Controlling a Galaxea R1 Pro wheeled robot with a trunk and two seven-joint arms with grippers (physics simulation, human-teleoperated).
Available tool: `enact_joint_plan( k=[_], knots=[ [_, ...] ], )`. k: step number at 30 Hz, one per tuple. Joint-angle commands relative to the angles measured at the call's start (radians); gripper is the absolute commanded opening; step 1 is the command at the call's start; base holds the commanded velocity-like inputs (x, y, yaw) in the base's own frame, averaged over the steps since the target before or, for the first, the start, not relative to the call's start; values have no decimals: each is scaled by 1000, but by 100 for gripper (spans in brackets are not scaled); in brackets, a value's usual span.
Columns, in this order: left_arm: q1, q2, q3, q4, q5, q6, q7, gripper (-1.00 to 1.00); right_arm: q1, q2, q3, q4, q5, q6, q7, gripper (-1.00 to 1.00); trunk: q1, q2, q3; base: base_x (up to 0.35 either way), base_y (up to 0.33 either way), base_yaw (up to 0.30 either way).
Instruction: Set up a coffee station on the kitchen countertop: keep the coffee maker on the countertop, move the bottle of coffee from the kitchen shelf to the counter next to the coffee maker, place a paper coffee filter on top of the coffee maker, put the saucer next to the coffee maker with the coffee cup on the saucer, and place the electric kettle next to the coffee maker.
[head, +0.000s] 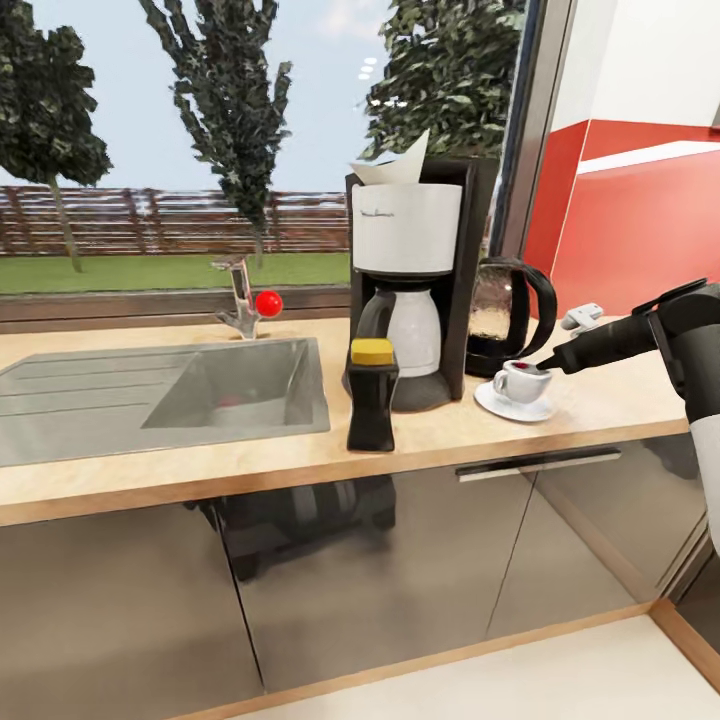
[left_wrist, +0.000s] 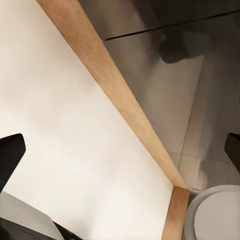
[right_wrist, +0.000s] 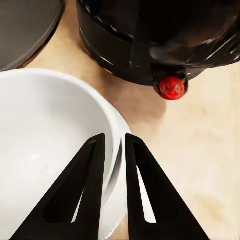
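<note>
Right gripper (right_wrist: 114, 150): black fingers nearly together, pinching the rim of the coffee cup (right_wrist: 45, 150), one finger inside the bowl and one outside; in the head view it (head: 548, 366) reaches in from the right, tips at the cup's rim.
Coffee cup (head: 520, 381): white, upright, sitting on the saucer (head: 512, 405); something dark shows inside it near the fingertips.
Saucer: white, flat on the kitchen countertop (head: 300, 455), just right of the coffee maker (head: 412, 275) and just in front of the electric kettle (head: 505, 312).
Electric kettle: dark glass body on a black base, handle to the right, just beside the coffee maker's right flank; its red switch (right_wrist: 171, 87) shows near the cup in the right wrist view.
Coffee maker: upright on the counter beside the window, white upper housing, pale carafe in its bay.
Paper coffee filter (head: 392, 163): white, on top of the coffee maker, one pointed edge standing up.
Bottle of coffee (head: 372, 395): black with yellow cap, upright, just in front of the coffee maker's left corner, near the counter's front edge.
Steel sink (head: 160, 395): inset at the left, with a tap bearing a red knob (head: 268, 302) behind it.
Left gripper (left_wrist: 120, 155): fingertips at opposite edges of the left wrist view, spread wide, holding nothing, over pale floor (left_wrist: 60, 130) and a wooden plinth strip (left_wrist: 115, 95).
</note>
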Motion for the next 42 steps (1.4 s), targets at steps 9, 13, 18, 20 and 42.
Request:
enact_joint_plan(
  k=[9, 13, 18, 20, 42],
  knots=[
    [1, 0, -3, -2, 3, -2, -1, 100, -1, 0, 0, -1, 10, 8, 11, -100, 0, 0, -1, 89, 0, 0],
    [1, 0, -3, -2, 3, -2, -1, 100, -1, 0, 0, -1, 10, 7, 11, -100, 0, 0, -1, 5, 0, 0],
    [1, 0, -3, -2, 3, -3, -1, 100, -1, -2, 0, -1, 11, 7, 11, -100, 0, 0, -1, 0, 0, 0],
    [1, 1, -3, -2, 3, -3, -1, 100, -1, -2, 0, -1, 11, 7, 11, -100, 0, 0, -1, 0, 0, 0],
    [1, 0, -3, -3, 3, -3, -1, 100, -1, -2, 0, -2, 11, 7, 11, -100, 8, -14, -7, 0, 0, 0]
  ],
)
